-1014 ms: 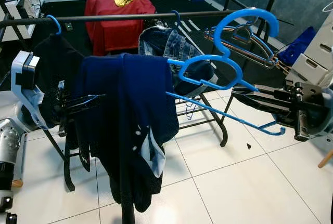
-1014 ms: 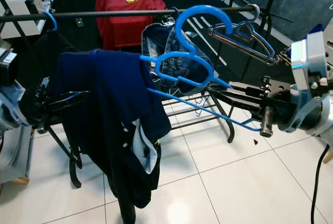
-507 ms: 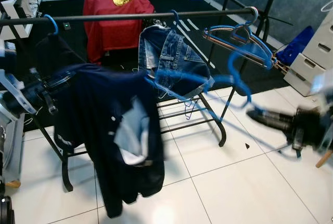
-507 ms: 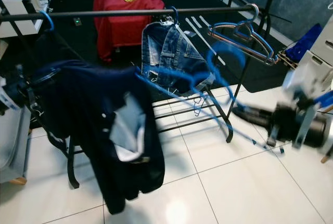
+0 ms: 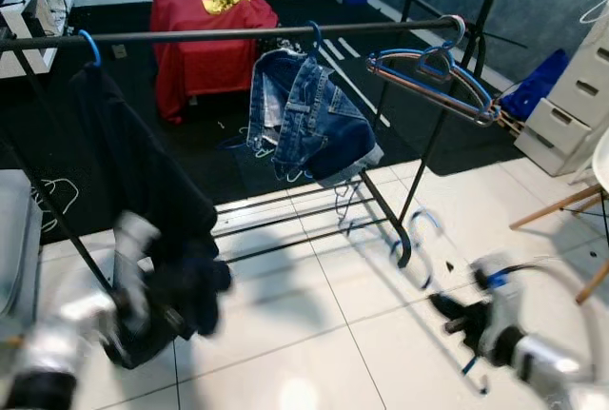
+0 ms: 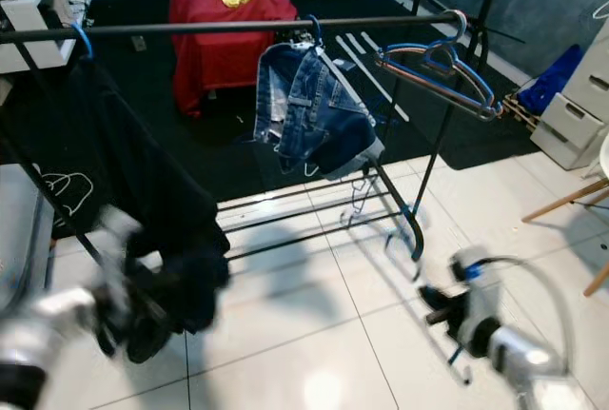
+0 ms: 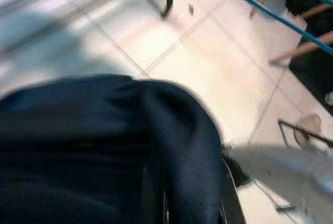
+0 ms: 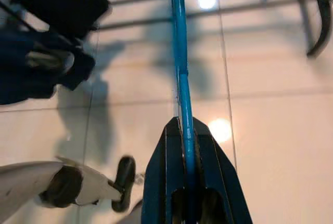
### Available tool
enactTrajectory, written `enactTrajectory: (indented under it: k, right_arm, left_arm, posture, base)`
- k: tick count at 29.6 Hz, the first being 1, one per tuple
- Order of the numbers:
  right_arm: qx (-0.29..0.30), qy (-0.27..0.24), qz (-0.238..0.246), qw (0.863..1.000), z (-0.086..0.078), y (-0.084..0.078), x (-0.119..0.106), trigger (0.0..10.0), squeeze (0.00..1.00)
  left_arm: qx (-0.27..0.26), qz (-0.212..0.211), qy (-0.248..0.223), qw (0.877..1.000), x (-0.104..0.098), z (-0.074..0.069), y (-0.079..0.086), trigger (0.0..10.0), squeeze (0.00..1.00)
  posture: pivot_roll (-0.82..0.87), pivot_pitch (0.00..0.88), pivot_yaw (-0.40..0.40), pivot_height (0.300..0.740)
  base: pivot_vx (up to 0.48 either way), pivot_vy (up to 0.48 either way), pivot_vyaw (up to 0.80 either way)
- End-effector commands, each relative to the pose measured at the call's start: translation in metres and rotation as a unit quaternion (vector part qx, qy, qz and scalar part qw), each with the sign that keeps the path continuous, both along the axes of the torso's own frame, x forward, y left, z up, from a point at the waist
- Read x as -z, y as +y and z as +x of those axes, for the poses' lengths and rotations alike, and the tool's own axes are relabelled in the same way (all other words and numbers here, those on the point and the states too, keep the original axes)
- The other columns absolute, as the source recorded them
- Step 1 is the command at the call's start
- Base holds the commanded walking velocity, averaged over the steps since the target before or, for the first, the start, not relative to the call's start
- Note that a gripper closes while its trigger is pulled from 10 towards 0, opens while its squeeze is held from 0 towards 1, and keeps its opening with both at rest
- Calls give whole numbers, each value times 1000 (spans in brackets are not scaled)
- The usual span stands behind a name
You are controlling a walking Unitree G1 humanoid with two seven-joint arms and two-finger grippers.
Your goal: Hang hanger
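My right gripper is shut on the thin bar of a blue plastic hanger, low over the white floor at the lower right. The hanger's blurred hook shows near the rack's foot. A dark navy garment hangs bunched from my left gripper at the lower left. The navy garment is pinched between that gripper's fingers and partly hides them. The clothes rack's black rod runs across above both arms.
On the rod hang a black garment on a blue hanger, a pair of jeans and several bare hangers. A red-covered object stands behind. White drawers and wooden chair legs are at right.
Both arms have dropped from rod height to near the floor, blurred with motion. The hanger and the navy garment, close together before, are now apart, one with each gripper.
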State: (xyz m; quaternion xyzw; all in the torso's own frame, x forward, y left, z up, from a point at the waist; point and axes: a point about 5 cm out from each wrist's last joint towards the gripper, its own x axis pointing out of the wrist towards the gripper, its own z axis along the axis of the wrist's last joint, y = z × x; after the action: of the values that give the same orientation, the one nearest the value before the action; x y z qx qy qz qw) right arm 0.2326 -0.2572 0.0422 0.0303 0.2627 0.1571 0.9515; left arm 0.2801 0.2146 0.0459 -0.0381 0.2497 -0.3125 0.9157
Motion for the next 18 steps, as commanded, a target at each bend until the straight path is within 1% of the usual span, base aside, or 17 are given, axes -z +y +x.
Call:
enactTrajectory:
  k: [1,2,3,4,5,7,8,9,10,11,12,13,14,15,16,17,18]
  right_arm:
    - [18,2,-2,1000,-6,5,12,10000,0]
    - [18,2,-2,1000,-6,5,12,10000,0]
    - [32,22,3,999,-19,14,31,10000,0]
    - [32,22,3,999,-19,14,31,10000,0]
    - [42,28,6,999,-25,16,38,10000,0]
    - [42,28,6,999,-25,16,38,10000,0]
    - [51,29,6,998,-28,15,40,10000,0]
    - [51,29,6,998,-28,15,40,10000,0]
    - [62,29,5,998,-31,15,43,10000,0]
    - [76,28,24,996,-35,17,46,10000,0]
    - [76,28,24,996,-35,17,46,10000,0]
    - [90,23,33,995,-37,18,49,10000,0]
    - [90,23,33,995,-37,18,49,10000,0]
    - [90,18,42,995,-38,19,51,10000,0]
    - [90,18,42,995,-38,19,51,10000,0]
    - [87,14,46,995,-38,20,52,10000,0]
    - [87,14,46,995,-38,20,52,10000,0]
  left_arm:
    - [-82,48,14,995,17,-8,6,10000,0]
    - [-82,48,14,995,17,-8,6,10000,0]
    - [-171,62,39,983,38,-22,5,10000,0]
    - [-171,62,39,983,38,-22,5,10000,0]
    - [-217,51,42,974,42,-28,8,10000,0]
    - [-217,51,42,974,42,-28,8,10000,0]
    - [-243,39,31,969,41,-29,11,10000,0]
    - [-243,39,31,969,41,-29,11,10000,0]
    - [-266,37,14,963,40,-30,16,10000,0]
    - [-290,27,10,957,41,-34,21,10000,0]
    - [-290,27,10,957,41,-34,21,10000,0]
    - [-304,33,6,952,44,-38,26,10000,0]
    - [-304,33,6,952,44,-38,26,10000,0]
    - [-311,30,9,950,47,-44,27,10000,0]
    - [-311,30,9,950,47,-44,27,10000,0]
    - [-316,29,10,948,50,-48,27,10000,0]
    - [-316,29,10,948,50,-48,27,10000,0]
  posture:
    - [-5,133,-13,740]
    - [-5,133,-13,740]
    - [3,136,-9,740]
    - [3,136,-9,740]
    - [4,138,-8,740]
    - [4,138,-8,740]
    - [9,139,-6,740]
    - [9,139,-6,740]
    - [12,140,-4,740]
    - [16,143,-3,740]
    - [16,143,-3,740]
    - [15,144,-2,740]
    - [15,144,-2,740]
    - [14,145,-1,740]
    - [14,145,-1,740]
    - [16,144,-2,740]
    - [16,144,-2,740]
  base:
    - [0,0,794]
    - [0,0,794]
    - [0,0,794]
    - [0,0,794]
    - [0,0,794]
    - [0,0,794]
    - [0,0,788]
    - [0,0,788]
    - [0,0,781]
    - [0,0,781]
    - [0,0,781]
    - [0,0,775]
    - [0,0,775]
    - [0,0,769]
    - [0,0,769]
    - [0,0,775]
    - [0,0,775]
